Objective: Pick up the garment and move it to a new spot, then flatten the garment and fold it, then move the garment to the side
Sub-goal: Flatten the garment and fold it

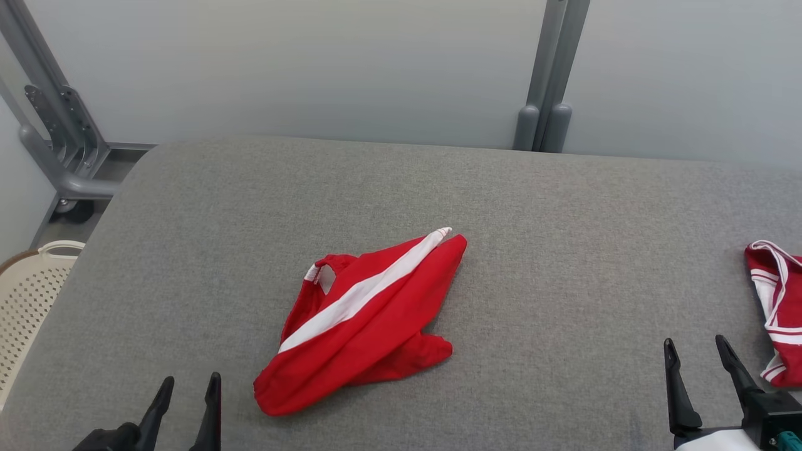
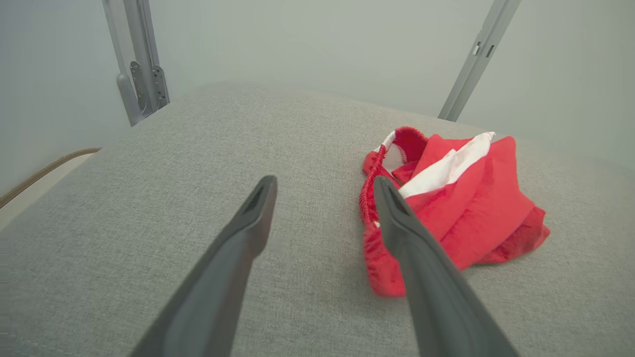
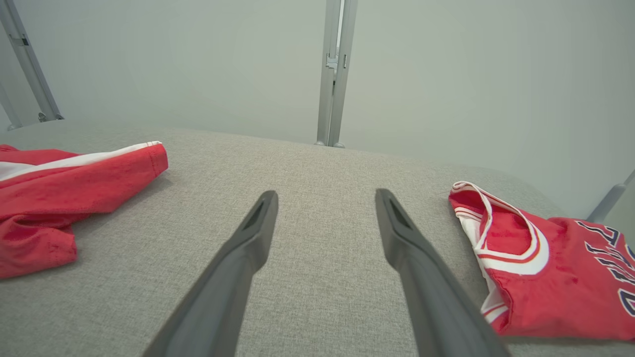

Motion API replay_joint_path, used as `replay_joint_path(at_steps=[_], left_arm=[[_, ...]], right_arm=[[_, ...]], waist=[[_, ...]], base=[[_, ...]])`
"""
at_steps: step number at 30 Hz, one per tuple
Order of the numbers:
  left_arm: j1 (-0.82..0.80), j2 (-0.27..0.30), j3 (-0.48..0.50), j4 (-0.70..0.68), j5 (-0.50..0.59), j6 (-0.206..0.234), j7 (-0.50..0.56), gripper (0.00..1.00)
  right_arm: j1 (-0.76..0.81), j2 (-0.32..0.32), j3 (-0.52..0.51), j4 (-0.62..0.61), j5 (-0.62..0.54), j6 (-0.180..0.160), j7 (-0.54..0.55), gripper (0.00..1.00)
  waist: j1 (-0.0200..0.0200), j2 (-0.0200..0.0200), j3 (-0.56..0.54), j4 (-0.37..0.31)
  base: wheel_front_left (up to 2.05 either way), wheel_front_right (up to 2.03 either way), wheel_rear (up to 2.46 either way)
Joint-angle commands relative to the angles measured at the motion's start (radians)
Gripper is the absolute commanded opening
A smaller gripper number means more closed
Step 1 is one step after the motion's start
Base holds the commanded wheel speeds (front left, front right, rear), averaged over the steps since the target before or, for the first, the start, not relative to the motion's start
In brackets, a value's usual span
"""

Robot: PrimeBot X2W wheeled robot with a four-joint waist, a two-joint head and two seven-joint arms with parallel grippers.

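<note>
**Both grippers empty, red shorts crumpled mid-table**

Nearest the head camera, the left gripper (image 1: 191, 377) sits at 7 o'clock and the right gripper (image 1: 695, 340) at 4 o'clock. Each has its two long, dark, tapered fingers spread apart with nothing between them, above the table (image 1: 564, 250), whose cover is a grey, coarsely woven cloth.

The red shorts (image 1: 363, 326) lie in a rumpled, roughly triangular heap at the middle of the table. The cloth is thin and smooth, with a broad white stripe (image 1: 360, 294) running diagonally across it. From the left gripper the shorts are near, at about 2 o'clock. From the right gripper they are well apart, at about 9 o'clock.

The left wrist view adds the gathered elastic waistband (image 2: 369, 191), puckered and open towards the camera, just behind that gripper's right fingertip.

The right wrist view shows a red basketball jersey (image 3: 545, 277) at 4 o'clock with white-and-red trimmed openings and dark lettering. The head view cuts it off at the right edge.

At 9 o'clock in the head view stands a cream perforated laundry basket (image 1: 31, 294) beside the table. Farthest off, grey metal posts (image 1: 551, 75) rise against a pale wall.
</note>
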Motion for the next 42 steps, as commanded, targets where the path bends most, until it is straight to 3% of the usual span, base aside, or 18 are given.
replay_joint_path(at_steps=[1,20,42], left_arm=[[-0.003,-0.006,0.023,0.009,0.006,-0.008,-0.004,1.0],[0.006,-0.028,0.124,0.046,0.087,-0.096,-0.004,1.0],[0.033,-0.016,0.126,0.04,0.123,-0.107,-0.004,1.0]], right_arm=[[-0.004,0.001,-0.002,0.002,0.0,0.0,-0.004,1.0],[-0.013,0.007,0.002,0.006,0.014,0.0,-0.004,1.0],[-0.002,0.007,-0.008,0.056,0.021,0.0,-0.004,1.0]], waist=[[0.0,0.0,0.0,-0.004],[0.0,0.0,0.014,0.01],[0.0,0.0,0.02,0.024]], base=[[0.0,0.0,0.0],[0.0,0.0,0.0],[0.0,0.0,0.0]])
